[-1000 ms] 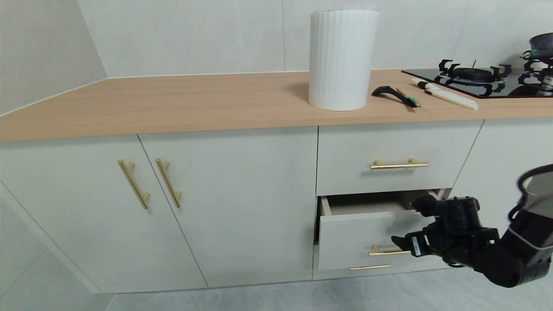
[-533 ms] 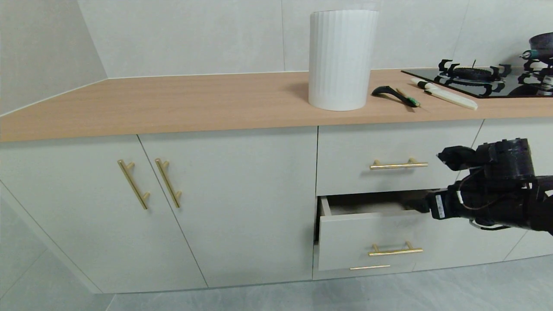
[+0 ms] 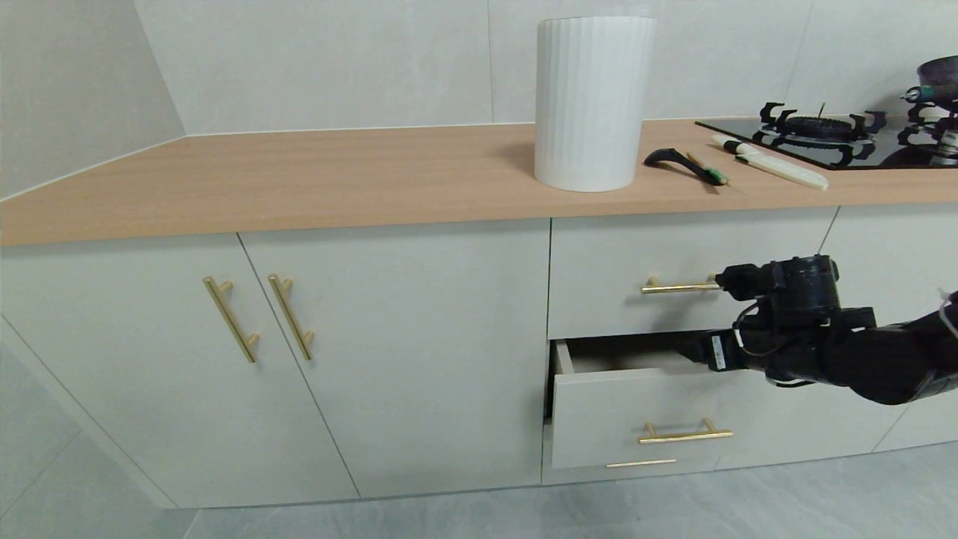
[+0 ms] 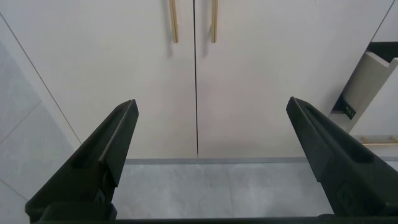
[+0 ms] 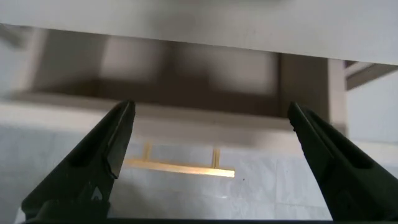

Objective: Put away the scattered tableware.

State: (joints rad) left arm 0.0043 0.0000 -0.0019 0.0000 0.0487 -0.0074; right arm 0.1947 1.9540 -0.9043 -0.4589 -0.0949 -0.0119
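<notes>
**Tableware on the surface, my right hand at the open drawer**

A pale tiled wall backs a long wooden surface (image 3: 337, 176) that runs over grey cabinets and a grey floor. A tall white ribbed canister (image 3: 591, 101) stands on the surface, and a black stove (image 3: 816, 135) lies at the 2 o'clock corner of the head view.

The tableware lies between them, at 3 o'clock of the canister. The pale knife (image 3: 782, 171) is farthest right, just beside the stove's front edge. Its long axis runs from 10 o'clock to 4 o'clock, with a dark band near its far end. The black utensil (image 3: 673, 160) lies flat along the same line, its curved end toward 10 o'clock. A thin stick (image 3: 707, 171) with a green end toward 4 o'clock lies against or just beside it; I cannot tell which.

Below them, the upper drawer (image 3: 621, 269) is closed and the open drawer (image 3: 629, 400) under it is pulled partly out.

My right hand (image 3: 715, 314) is at 4 o'clock of the view, fingers wide apart and holding nothing. Both are at the open drawer's rim. From its wrist I look between the fingers into the drawer's shadowed inside.

My left hand (image 4: 211, 106) is also spread and holding nothing, facing the two cabinet doors (image 4: 196, 74) low near the floor.
</notes>
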